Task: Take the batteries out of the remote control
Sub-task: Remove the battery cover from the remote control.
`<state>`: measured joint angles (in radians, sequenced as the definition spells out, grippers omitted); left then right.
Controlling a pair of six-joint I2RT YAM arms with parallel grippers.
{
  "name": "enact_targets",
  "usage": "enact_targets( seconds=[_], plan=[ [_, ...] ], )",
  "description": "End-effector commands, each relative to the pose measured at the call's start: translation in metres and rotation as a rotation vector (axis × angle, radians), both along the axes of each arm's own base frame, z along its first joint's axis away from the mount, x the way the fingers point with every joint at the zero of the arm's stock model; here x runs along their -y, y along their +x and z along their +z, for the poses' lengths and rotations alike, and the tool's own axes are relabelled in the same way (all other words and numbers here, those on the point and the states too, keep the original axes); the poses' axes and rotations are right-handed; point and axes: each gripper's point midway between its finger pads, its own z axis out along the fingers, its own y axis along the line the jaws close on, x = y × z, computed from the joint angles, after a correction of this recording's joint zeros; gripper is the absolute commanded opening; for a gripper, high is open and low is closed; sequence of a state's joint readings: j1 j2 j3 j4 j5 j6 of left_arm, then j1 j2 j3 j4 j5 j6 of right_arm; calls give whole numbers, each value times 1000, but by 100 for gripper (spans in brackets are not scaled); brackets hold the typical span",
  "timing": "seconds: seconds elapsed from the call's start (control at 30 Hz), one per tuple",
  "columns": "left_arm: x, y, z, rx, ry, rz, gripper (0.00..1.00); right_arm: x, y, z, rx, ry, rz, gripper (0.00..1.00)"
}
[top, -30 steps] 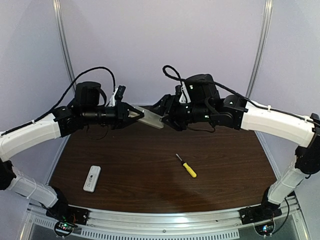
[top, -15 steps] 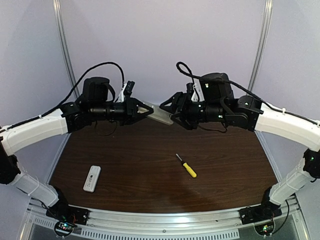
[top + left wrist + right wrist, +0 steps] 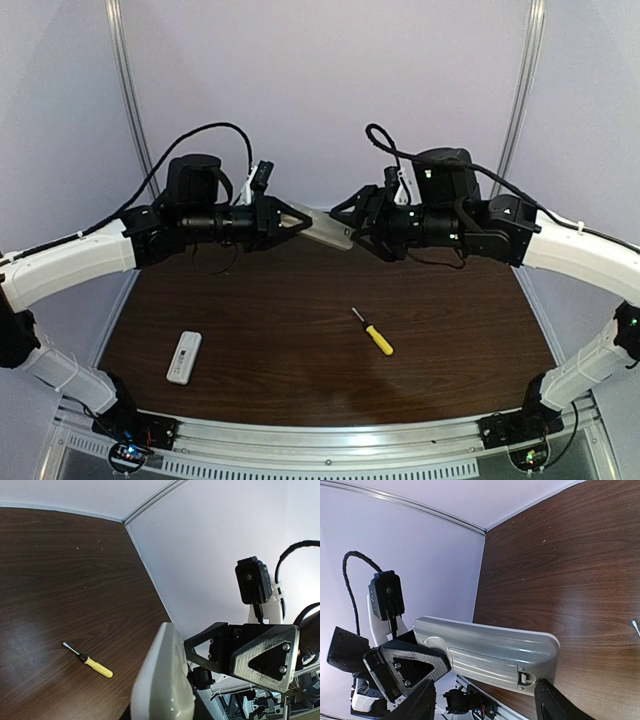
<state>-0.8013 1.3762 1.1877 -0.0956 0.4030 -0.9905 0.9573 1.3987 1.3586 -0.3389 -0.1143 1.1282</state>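
High over the far part of the dark brown wooden table (image 3: 280, 320), a long grey plastic remote control (image 3: 328, 231) hangs in the air between the two arms: left gripper (image 3: 298, 219) clamped on one end, right gripper (image 3: 350, 226) at the other end, jaws spread wide, contact with the remote unclear. Right wrist view: remote's back faces the camera, ribbed rectangular battery cover (image 3: 485, 665) in place and latched, so the batteries are hidden. Down on the table, well apart: small white remote (image 3: 184, 357) near left, yellow-handled screwdriver (image 3: 377, 332) right of centre.
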Motion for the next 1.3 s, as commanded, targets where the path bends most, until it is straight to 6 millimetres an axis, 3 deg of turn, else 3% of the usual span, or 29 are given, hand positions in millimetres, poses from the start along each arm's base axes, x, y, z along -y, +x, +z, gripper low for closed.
enact_targets(
  seconds=[0.0, 0.23, 1.27],
  plan=[
    [2, -5, 39, 90, -95, -3, 0, 9, 3, 9, 30, 0, -31, 69],
    [3, -6, 52, 123, -129, -2, 0, 8, 4, 13, 30, 5, -33, 69],
    [14, -15, 48, 119, -127, -33, 0, -3, 0, 5, 19, -4, -14, 67]
  ],
)
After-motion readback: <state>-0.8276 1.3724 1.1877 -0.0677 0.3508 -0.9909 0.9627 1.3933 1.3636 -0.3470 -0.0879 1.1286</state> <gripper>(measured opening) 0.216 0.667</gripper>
